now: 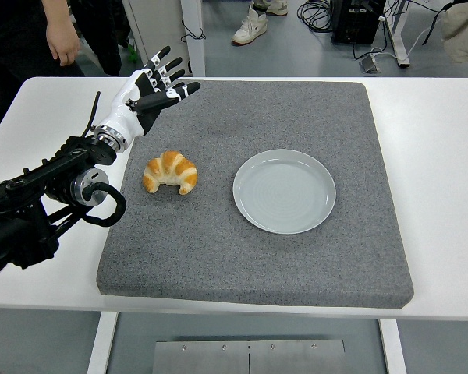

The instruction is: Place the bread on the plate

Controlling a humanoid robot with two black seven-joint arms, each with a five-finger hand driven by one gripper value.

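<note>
We've got the bread (pixel 170 172), a golden croissant, lying on the grey mat (pixel 218 249) toward its left side, horns curling down toward us, nothing touching it. Just to its right, with a strip of bare mat between them, sits the pale plate (pixel 284 191), flat and empty, so the carry looks to us like a short slide rightward with nothing in the path

Out from there, we find the left hand (pixel 150 93) up beyond the croissant near the mat's far left corner, fingers fanned wide and holding nothing. We read that spread as a hand readying itself to come down over the bread, though it is clearly apart from it for now. The black left arm (pixel 54 195) runs in low from the left edge, a cable loop hanging at the wrist close to the mat's left border

The white counter (pixel 444 171) carries the mat and little else. The right hand is nowhere in our view. At the top left a person (pixel 62 35) stands behind the counter, one hand hanging near the far edge, not far from the robot's raised fingers, worth watching
</note>
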